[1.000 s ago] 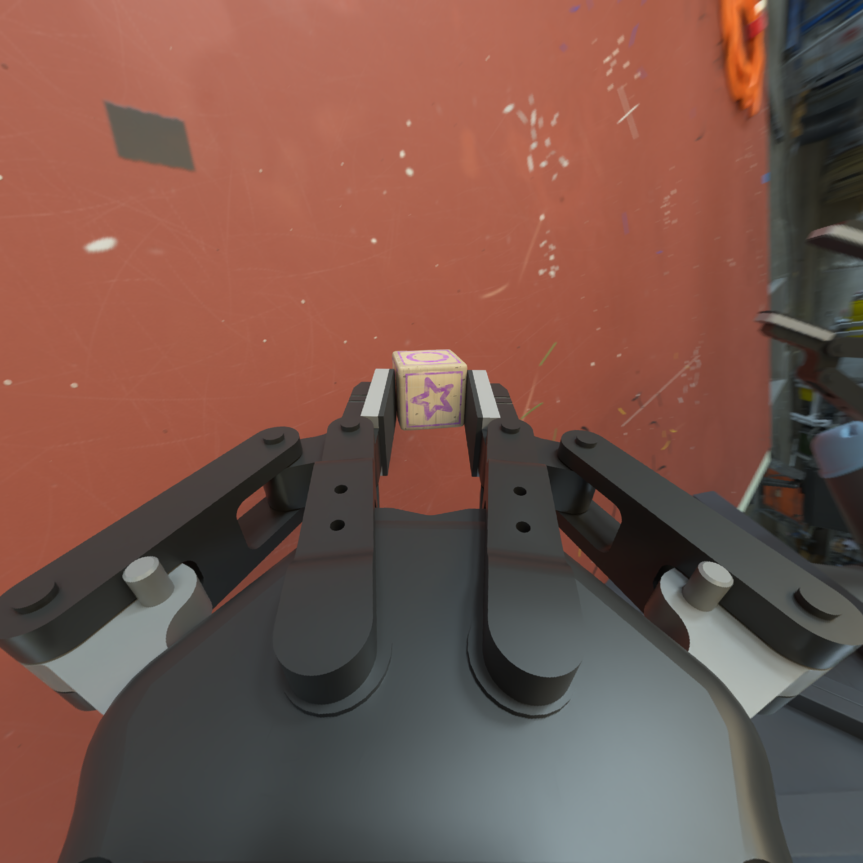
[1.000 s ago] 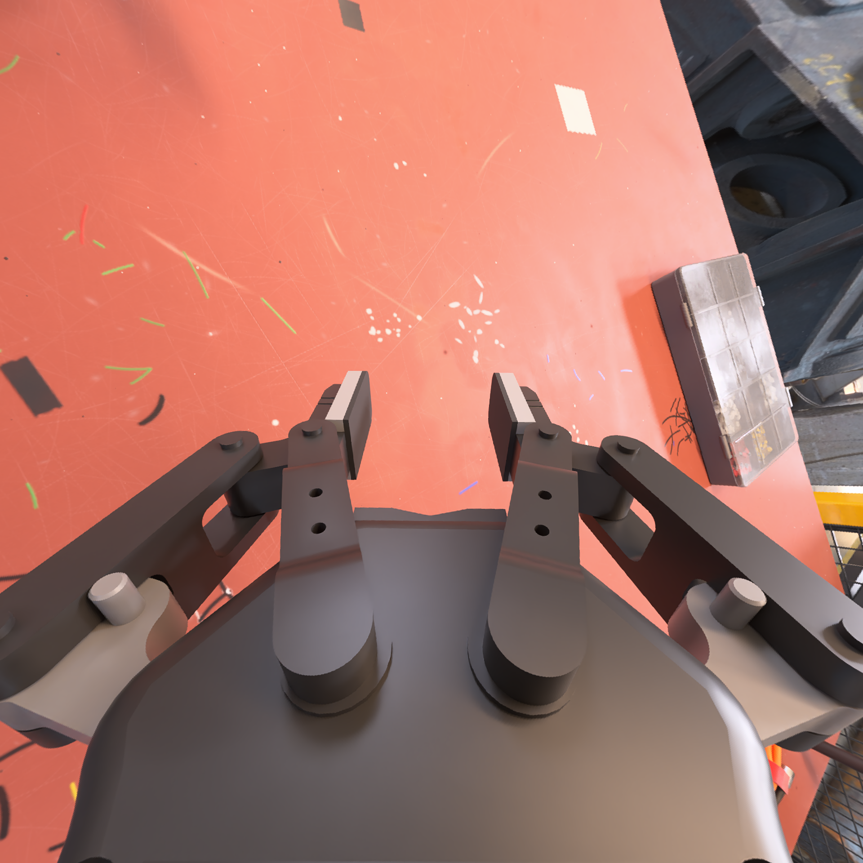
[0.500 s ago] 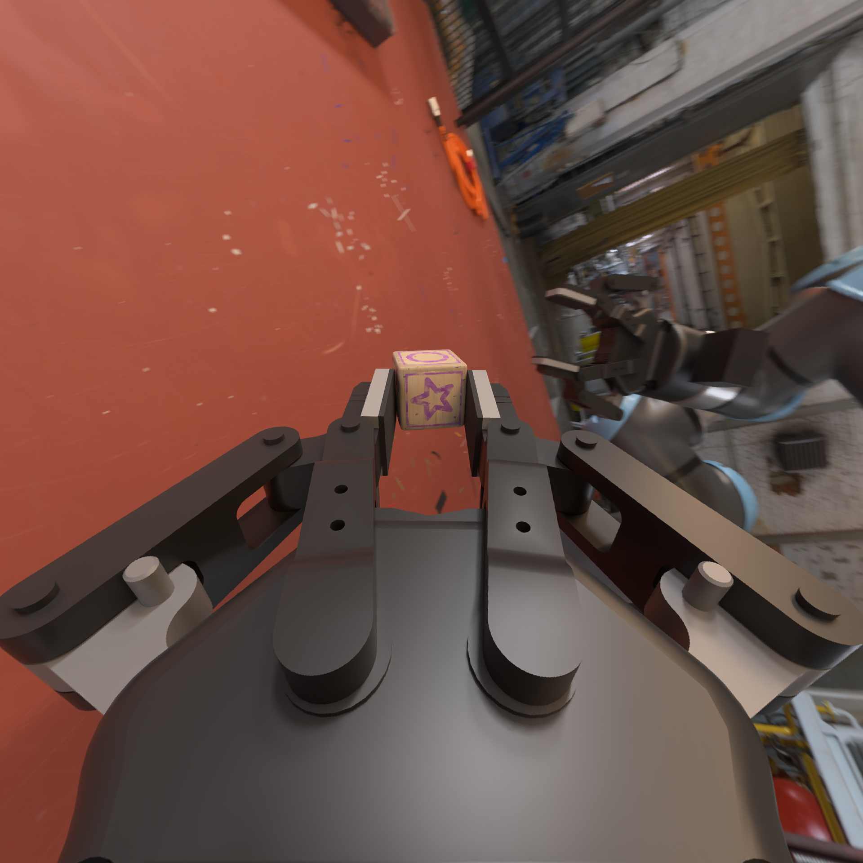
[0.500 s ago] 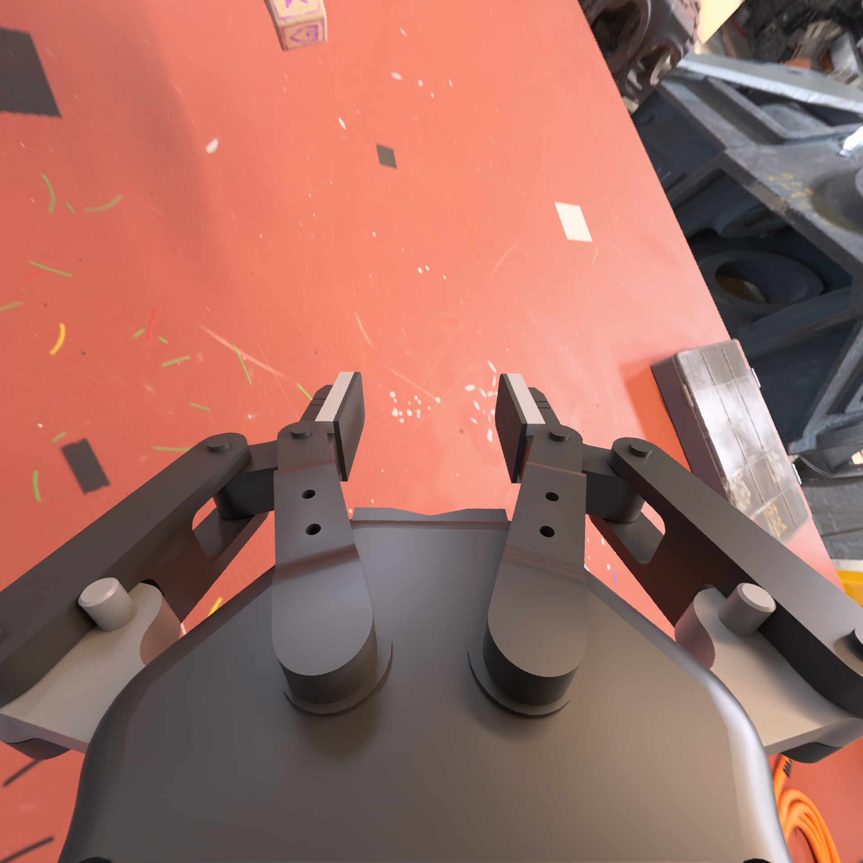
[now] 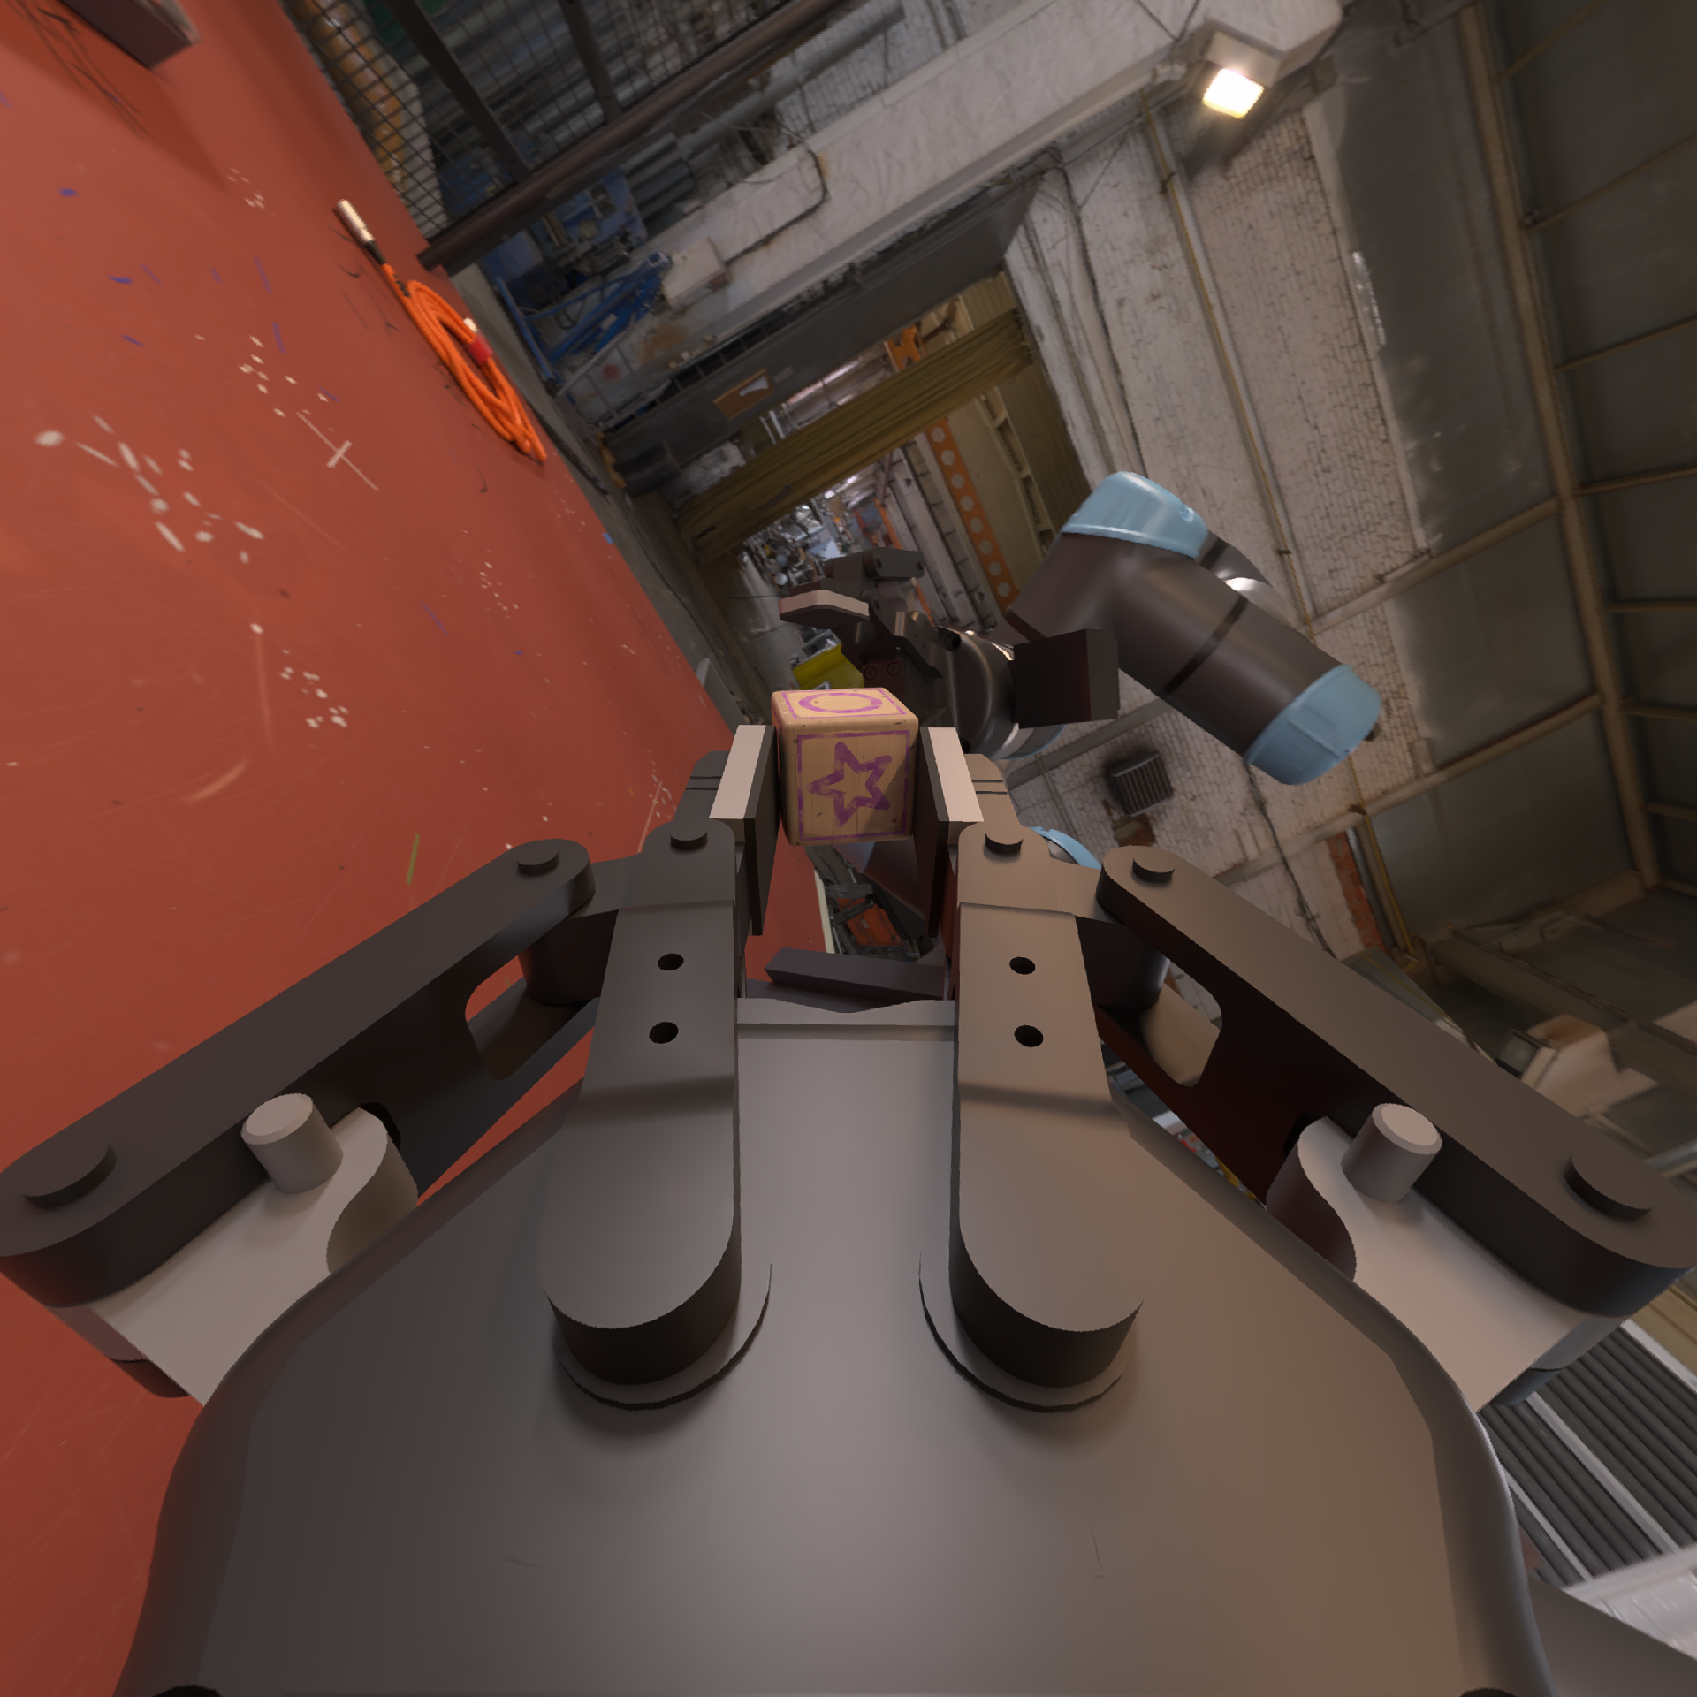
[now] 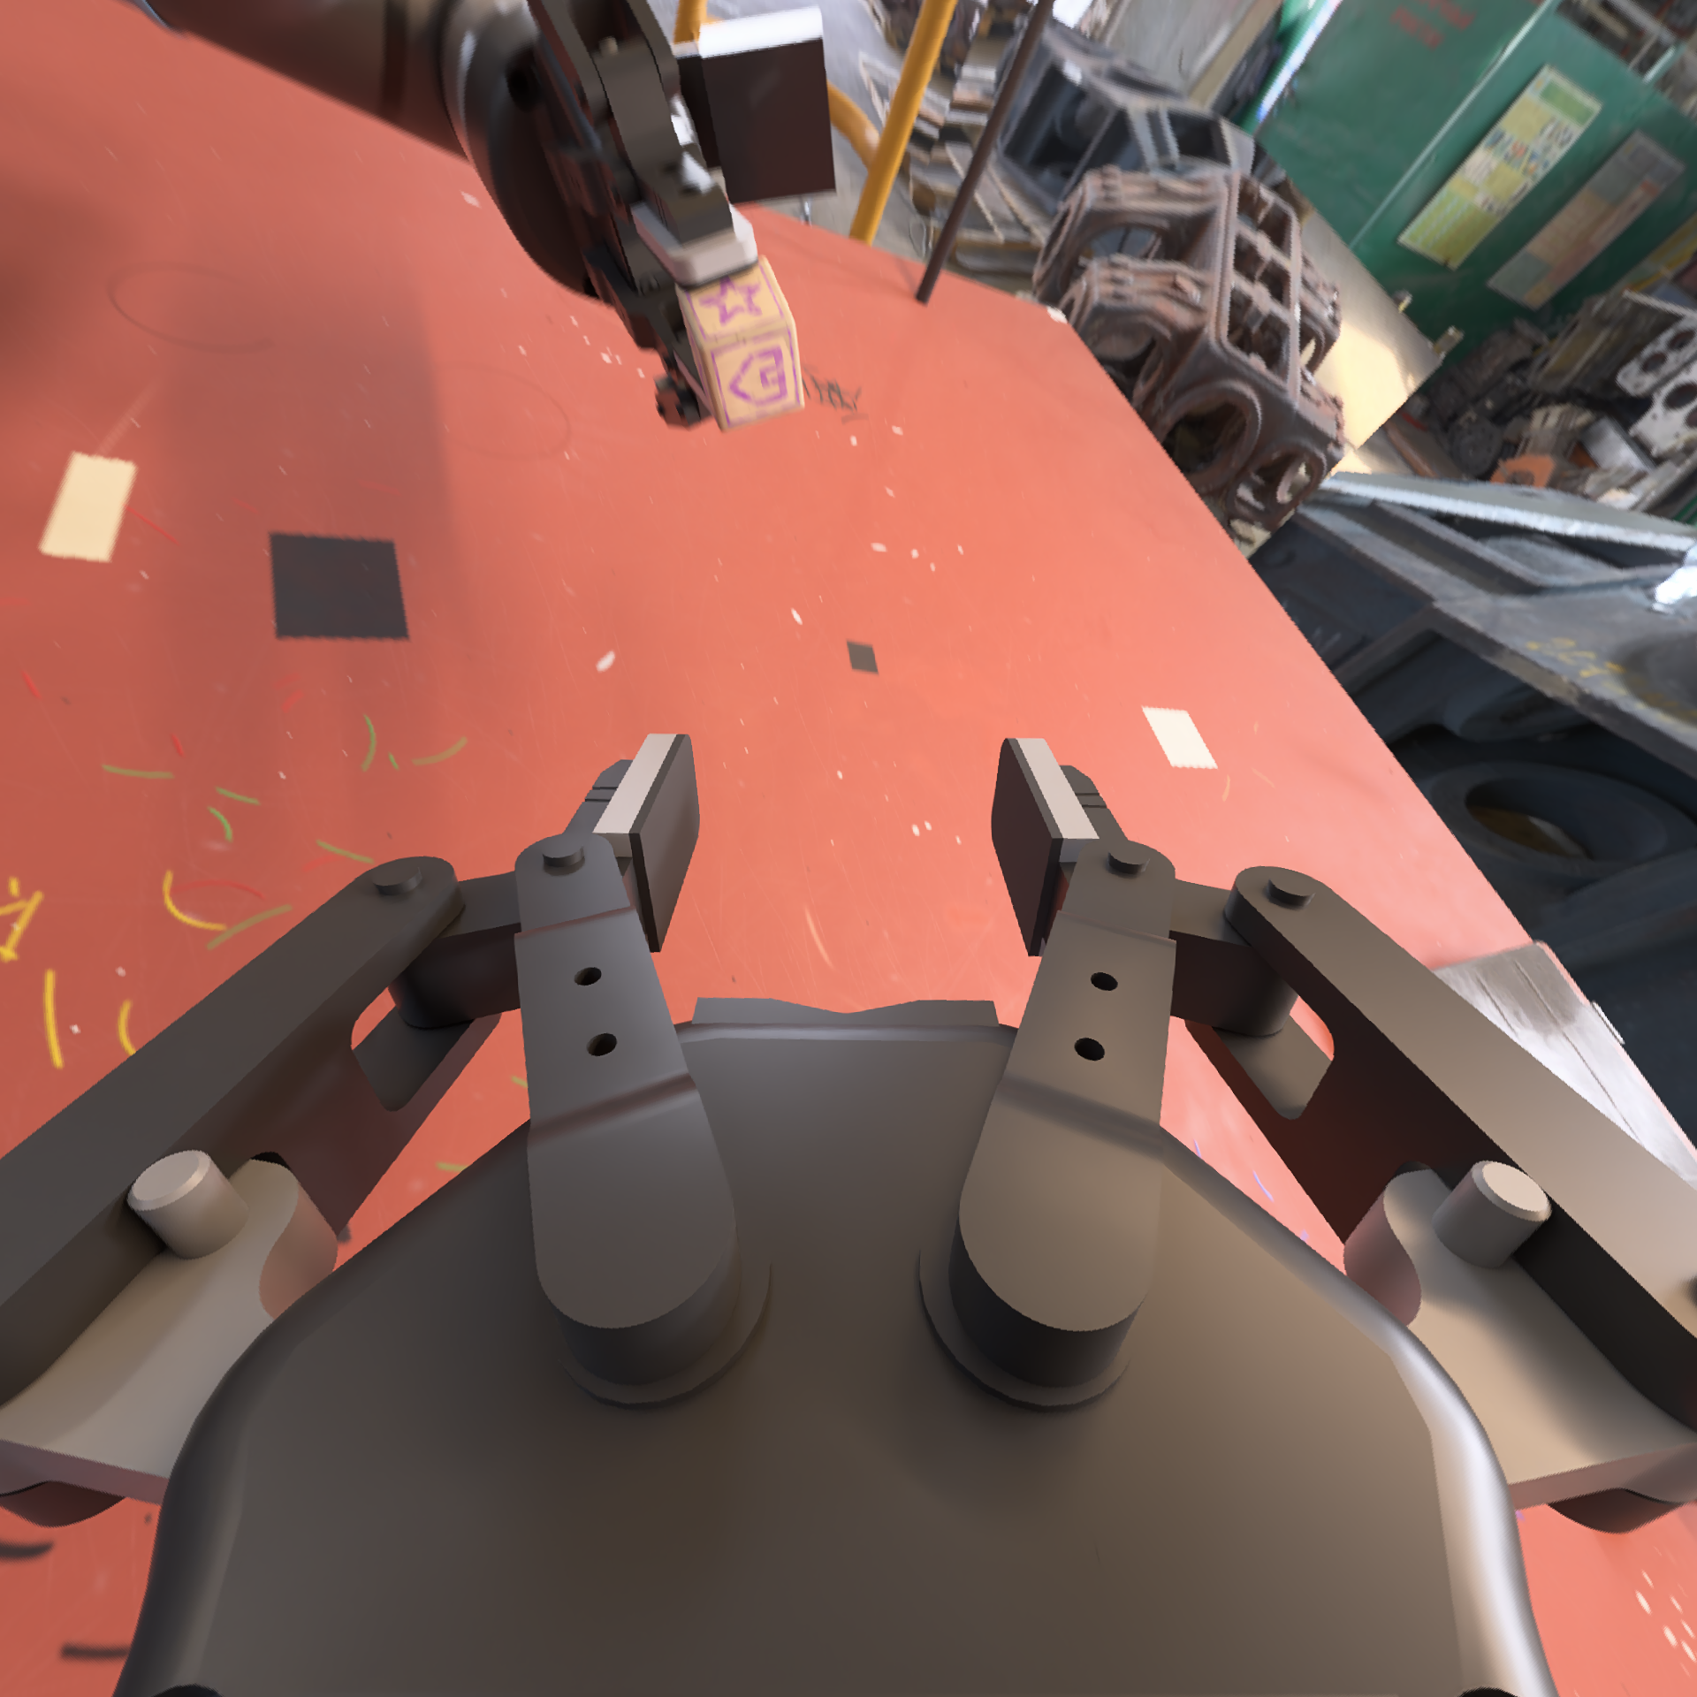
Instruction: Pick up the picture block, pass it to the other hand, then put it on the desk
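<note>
Here I see my left tool (image 5: 845, 781) clamped on the picture block (image 5: 846, 768), held in the air above the red table (image 6: 964, 569); my right tool (image 6: 843, 826) is spread wide and empty, facing it.

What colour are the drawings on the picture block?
Purple, on pale wood: picture block, clearest in the left wrist view.

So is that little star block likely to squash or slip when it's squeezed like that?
Probably not. The picture block looks like stiff wood, its edges unbent in the left gripper. Flat faces suit the pads, so slipping seems unlikely. A cube shouldn't roll on the desk.
</note>
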Controlling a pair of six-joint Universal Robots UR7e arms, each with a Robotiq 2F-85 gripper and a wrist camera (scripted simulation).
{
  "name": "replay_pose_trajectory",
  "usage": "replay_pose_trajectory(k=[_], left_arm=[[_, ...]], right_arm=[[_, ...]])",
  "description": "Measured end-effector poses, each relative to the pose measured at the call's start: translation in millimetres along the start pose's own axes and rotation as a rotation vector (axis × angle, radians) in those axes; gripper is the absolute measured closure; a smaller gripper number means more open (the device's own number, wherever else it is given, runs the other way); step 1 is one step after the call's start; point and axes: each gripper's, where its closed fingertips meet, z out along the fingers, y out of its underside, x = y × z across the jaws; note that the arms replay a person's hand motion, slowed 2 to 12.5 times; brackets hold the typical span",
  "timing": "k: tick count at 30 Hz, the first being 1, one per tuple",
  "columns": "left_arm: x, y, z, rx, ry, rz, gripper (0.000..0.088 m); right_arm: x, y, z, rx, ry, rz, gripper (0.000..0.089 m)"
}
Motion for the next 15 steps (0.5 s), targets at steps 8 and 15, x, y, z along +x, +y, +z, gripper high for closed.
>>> replay_pose_trajectory(k=[8,15], left_arm=[[13,6,6,-0.029,0.081,0.006,0.0615],[22,9,9,-0.049,0.132,0.008,0.0615]], right_arm=[[-12,-36.2,13,0.142,-0.037,0.028,0.029],[-18,-53.8,26,0.175,-0.057,0.047,0.0253]])
